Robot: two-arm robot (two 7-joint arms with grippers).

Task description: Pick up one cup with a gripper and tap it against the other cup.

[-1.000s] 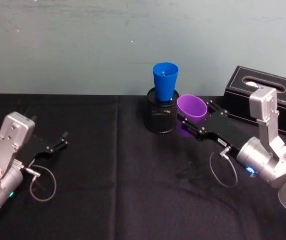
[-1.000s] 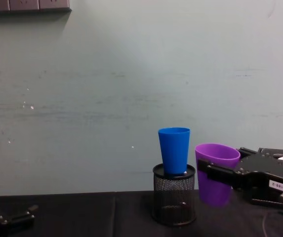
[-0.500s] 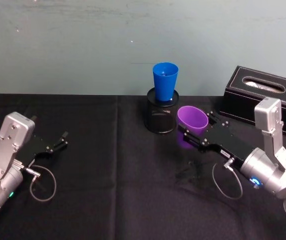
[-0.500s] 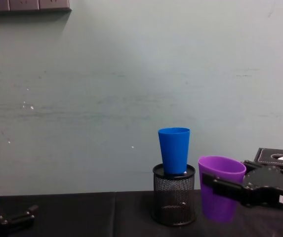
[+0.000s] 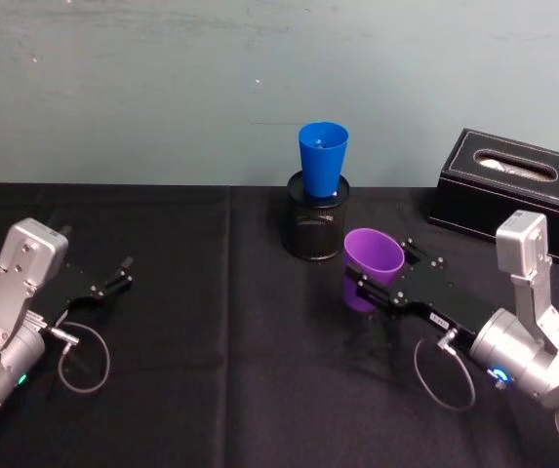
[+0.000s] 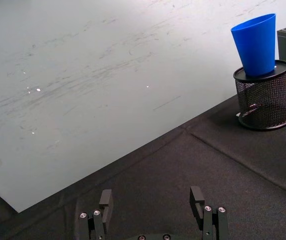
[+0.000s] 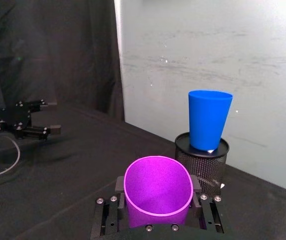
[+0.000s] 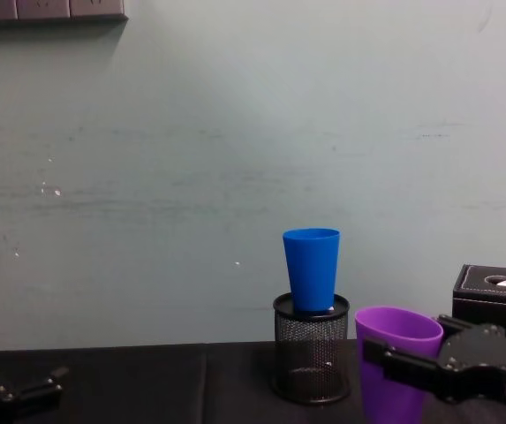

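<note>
The purple cup (image 5: 371, 263) is upright in my right gripper (image 5: 380, 276), whose fingers are shut on its sides; it also shows as the purple cup (image 7: 157, 192) and the purple cup (image 8: 396, 358). It sits in front of and to the right of the blue cup (image 5: 322, 159), apart from it. The blue cup (image 8: 312, 268) stands on a black wire-mesh pen holder (image 5: 315, 224) near the wall. My left gripper (image 5: 113, 276) rests open at the far left of the table, with nothing between its fingers (image 6: 105, 200).
A black tissue box (image 5: 513, 187) sits at the back right beside the wall. The table is covered with a black cloth (image 5: 220, 351). A cable loop (image 5: 84, 359) hangs by the left arm, another by the right arm.
My right gripper has drawn back toward me and lower with the purple cup, away from the blue cup. The left arm has not moved.
</note>
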